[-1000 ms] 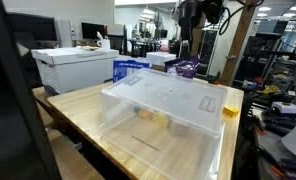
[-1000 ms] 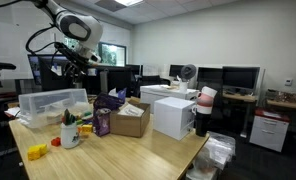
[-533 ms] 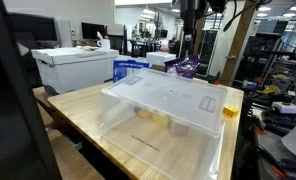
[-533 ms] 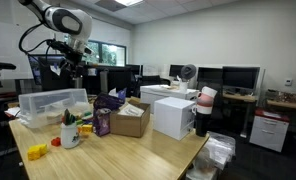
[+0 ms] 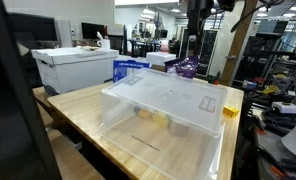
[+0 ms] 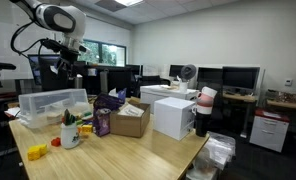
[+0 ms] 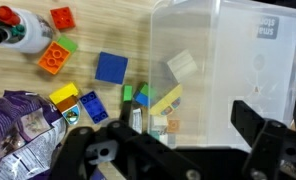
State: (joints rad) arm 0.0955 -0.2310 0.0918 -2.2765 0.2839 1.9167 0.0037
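In the wrist view, a purple bag [image 7: 23,125] at 9 o'clock carries print too blurred to read. The gripper [image 7: 173,142] hangs with jaws apart and empty. Small blocks [image 7: 168,100] lie at its 12 o'clock, untouched. At 2 o'clock, the clear bin [image 7: 238,70] bears an illegible label [image 7: 271,28].

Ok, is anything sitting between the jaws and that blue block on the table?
Nothing visible does. In the wrist view the blue block lies bare on the wood, just outside the clear bin, with the jaws open above it. The purple bag lies off to one side.
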